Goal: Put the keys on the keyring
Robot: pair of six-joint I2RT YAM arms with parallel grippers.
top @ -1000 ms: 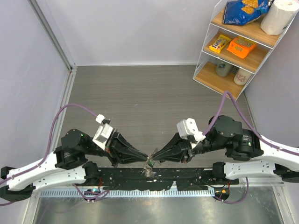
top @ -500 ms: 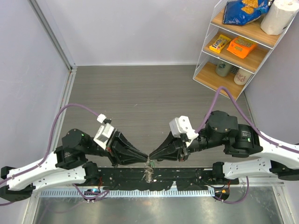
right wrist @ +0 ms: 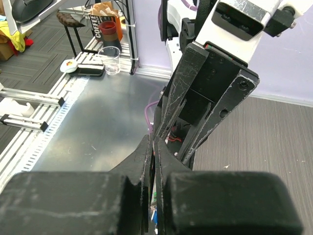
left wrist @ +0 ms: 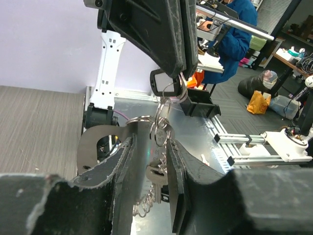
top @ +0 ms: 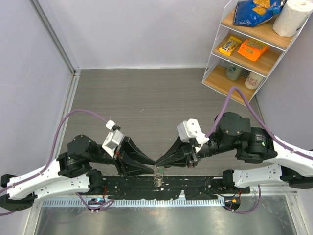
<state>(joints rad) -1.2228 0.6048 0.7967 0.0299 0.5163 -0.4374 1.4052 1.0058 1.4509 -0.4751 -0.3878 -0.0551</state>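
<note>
Near edge, 6 o'clock: both arms are low and folded inward. The left gripper points to 3 o'clock and the right gripper to 9 o'clock, their tips meeting. The right gripper is pinched tight on the black-headed key. The keyring hangs just below it, between the left gripper's slightly parted fingers; can't tell if they clamp it. The other keys dangle under the tips. Far, 1 o'clock: a shelf past the worktop.

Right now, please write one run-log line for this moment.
left claw: around keyring, grip unclear | right claw: shut on black key | claw tips: meeting
</note>
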